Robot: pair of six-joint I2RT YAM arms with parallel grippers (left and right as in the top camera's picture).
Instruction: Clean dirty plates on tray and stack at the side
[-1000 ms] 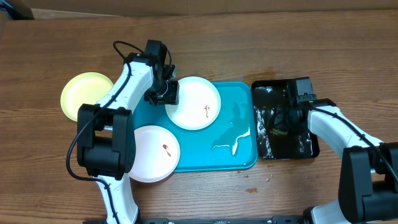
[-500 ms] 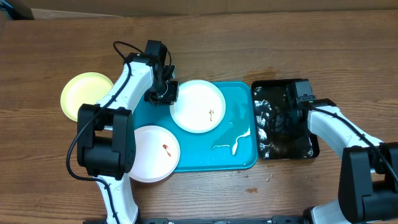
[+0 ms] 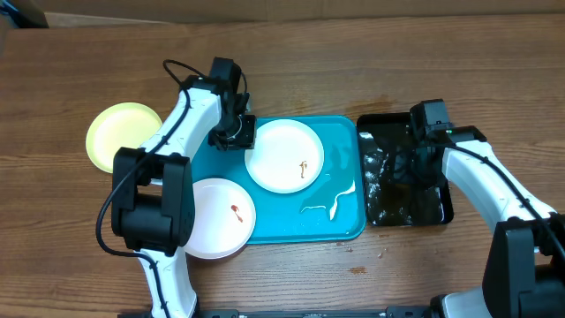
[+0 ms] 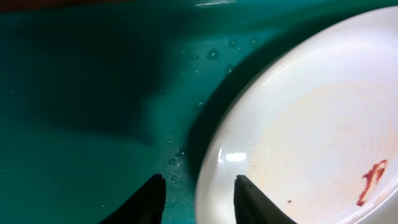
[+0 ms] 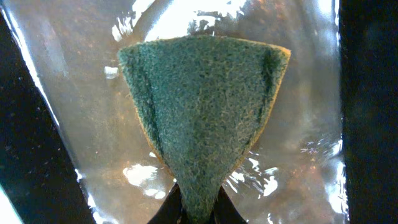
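Observation:
The turquoise tray (image 3: pixel 340 141) holds a white plate (image 3: pixel 284 156) with a small brown smear. My left gripper (image 3: pixel 235 135) is at that plate's left edge. In the left wrist view its fingers (image 4: pixel 200 186) straddle the plate's rim (image 4: pixel 311 124), open above the wet tray (image 4: pixel 93 93). A second white plate (image 3: pixel 216 216) with a red smear overlaps the tray's front left corner. The pale yellow plate (image 3: pixel 119 132) lies on the table to the left. My right gripper (image 3: pixel 413 163) is shut on a green sponge (image 5: pixel 205 106) over the black tray (image 3: pixel 437 208).
The black tray (image 5: pixel 367 93) holds shiny water. A white wet streak (image 3: pixel 331 205) lies on the turquoise tray's front right part. Damp spots mark the wood (image 3: pixel 380 99) behind the trays. My left arm reaches over the tray's left end.
My left gripper and the white plate have moved a little to the right on the tray. My right gripper has risen slightly over the black tray.

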